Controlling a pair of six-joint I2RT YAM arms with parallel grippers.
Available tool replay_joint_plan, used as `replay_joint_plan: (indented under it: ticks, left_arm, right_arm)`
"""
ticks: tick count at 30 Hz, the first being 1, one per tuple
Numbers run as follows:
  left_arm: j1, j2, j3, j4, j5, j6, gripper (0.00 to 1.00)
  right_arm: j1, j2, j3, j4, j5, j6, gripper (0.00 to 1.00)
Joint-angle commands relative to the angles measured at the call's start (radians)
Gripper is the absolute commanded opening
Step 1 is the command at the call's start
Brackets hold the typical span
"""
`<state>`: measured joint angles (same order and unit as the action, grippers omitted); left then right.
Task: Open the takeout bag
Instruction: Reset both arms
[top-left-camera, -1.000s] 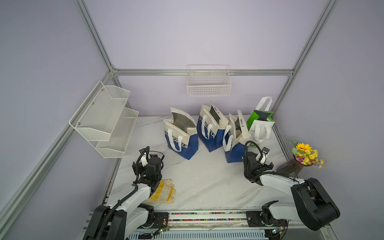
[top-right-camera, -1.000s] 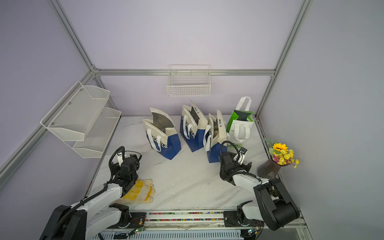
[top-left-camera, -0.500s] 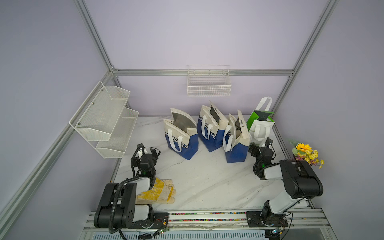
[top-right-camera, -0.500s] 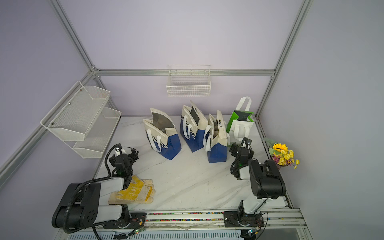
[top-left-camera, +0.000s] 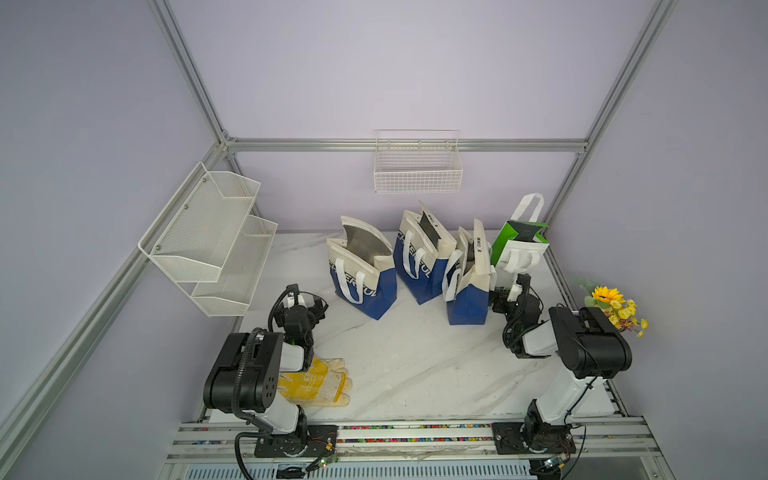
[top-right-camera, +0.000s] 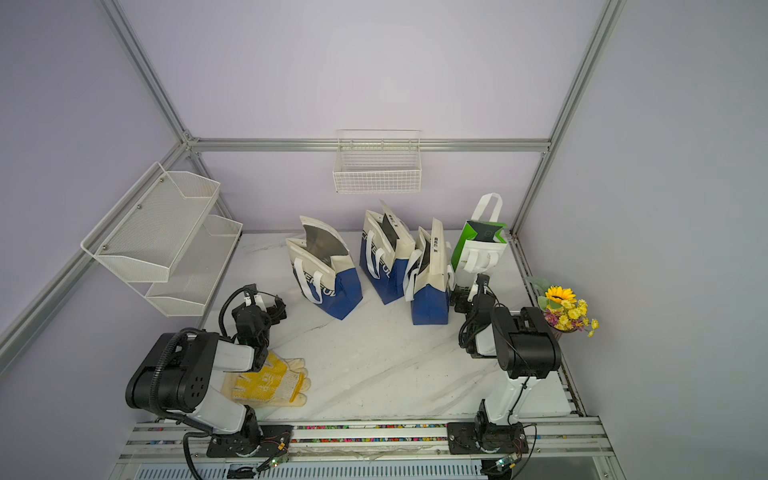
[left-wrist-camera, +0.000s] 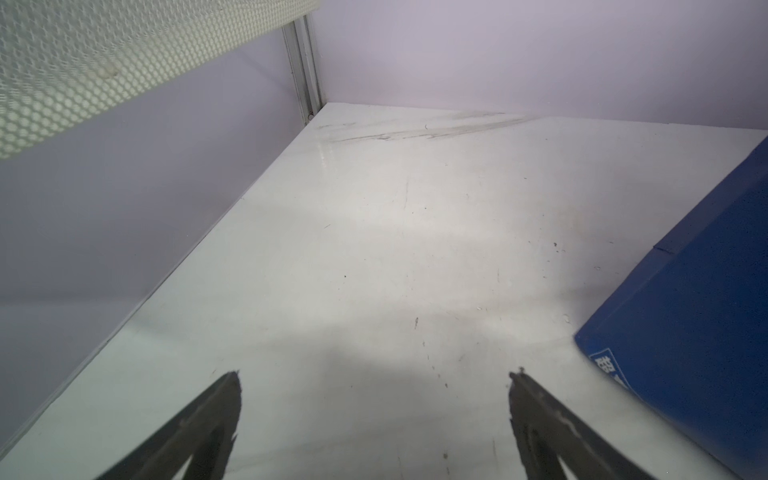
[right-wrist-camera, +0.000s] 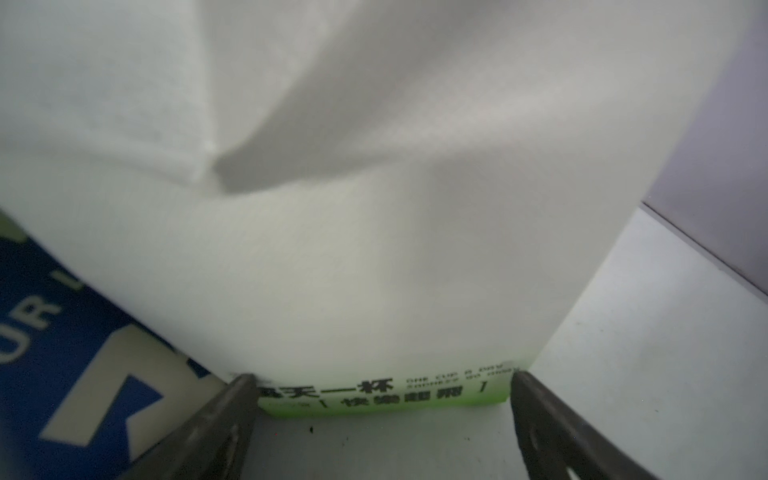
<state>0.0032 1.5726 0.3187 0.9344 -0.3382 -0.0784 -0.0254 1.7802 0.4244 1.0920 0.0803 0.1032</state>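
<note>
Broadly, saw a white marble table (top-left-camera: 415, 365) filling the cell floor in both top views. Noted a two-tier mesh shelf (top-left-camera: 208, 237) on the L wall and a wire basket (top-left-camera: 417, 174) hung on the back wall. Counted three blue-and-cream insulated bags (top-left-camera: 361, 270) upright in a row toward the back, mouths gaping, silver lining visible in the leftmost. Found the green-and-white takeout bag (top-left-camera: 519, 249) at the R end of that row, just beside the third blue bag, upright near the back R corner, one handle up, the other drooped over its front; couldn't judge its mouth open or shut. Spotted yellow-and-cream work gloves (top-left-camera: 320, 378) front L, partly under the L arm (top-left-camera: 245, 374), and a sunflower bunch (top-left-camera: 615, 307) at the R edge. Placed the right gripper (right-wrist-camera: 382, 376) low at the takeout bag's base, fingers (right-wrist-camera: 540, 415) spread wide, tips right at the green bottom strip, nothing between them; couldn't tell contact. Placed the left gripper (left-wrist-camera: 374, 376) low over bare table near the leftmost blue bag, fingers (left-wrist-camera: 208, 415) spread wide, empty.
</note>
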Motion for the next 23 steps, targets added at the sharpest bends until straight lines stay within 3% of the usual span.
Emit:
replay_joint_plan:
  ticks: [1,6,10,23]
  left_arm:
    - [-0.009,-0.005,0.039,0.047,0.034,0.043,1.00]
    - [-0.009,-0.002,0.043,0.043,0.032,0.036,1.00]
    - [-0.008,-0.001,0.059,0.011,0.160,0.083,1.00]
    - [-0.003,-0.003,0.065,-0.003,0.169,0.074,1.00]
  right_arm:
    - [0.010,-0.011,0.019,0.037,-0.014,-0.024,0.97]
    - [0.010,-0.011,0.019,0.033,-0.013,-0.028,0.97]
    - [0.013,-0.008,0.021,0.034,-0.011,-0.027,0.97]
    - [0.041,-0.005,0.042,-0.003,0.019,-0.054,0.97]
